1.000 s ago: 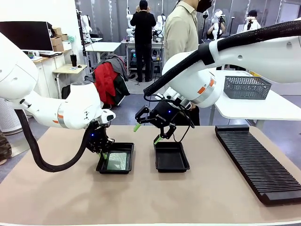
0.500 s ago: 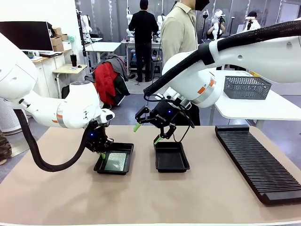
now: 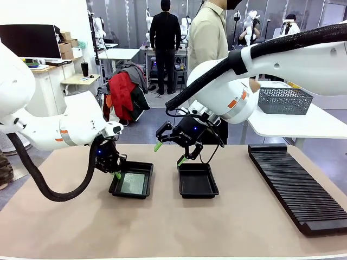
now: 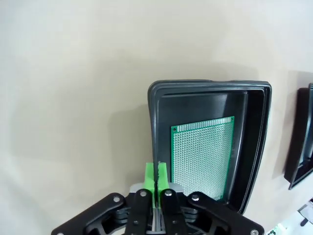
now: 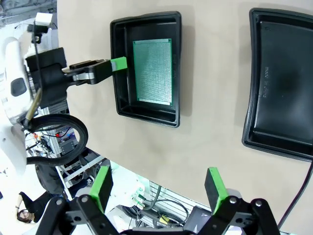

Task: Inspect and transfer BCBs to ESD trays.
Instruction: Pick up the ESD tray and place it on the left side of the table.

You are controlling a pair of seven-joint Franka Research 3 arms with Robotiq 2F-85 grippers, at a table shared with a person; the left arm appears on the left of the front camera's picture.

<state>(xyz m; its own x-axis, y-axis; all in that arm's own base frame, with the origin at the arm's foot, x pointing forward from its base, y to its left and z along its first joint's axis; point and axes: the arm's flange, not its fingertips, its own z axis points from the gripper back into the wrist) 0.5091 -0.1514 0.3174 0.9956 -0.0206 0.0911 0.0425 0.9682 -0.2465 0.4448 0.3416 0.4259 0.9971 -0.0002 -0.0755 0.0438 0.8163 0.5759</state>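
My left fingers [image 4: 150,177] are pressed together right at the left rim of the left tray [image 4: 210,84]. Whether they nip that rim, I can't tell. One circuit board [image 4: 201,156] lies flat on that tray's floor, so that's one transferred. The right tray [image 3: 197,180], near it on the tabletop [image 3: 162,227], is bare. My right fingers [image 5: 215,188] hang spread above its far end, holding nothing. Count: two trays, one board. Off to the right is one long ribbed rack [image 3: 293,184], with no board I can make out. Far back is one wire basket [image 3: 284,100]. I'd judge we're early, with the second tray yet to fill.
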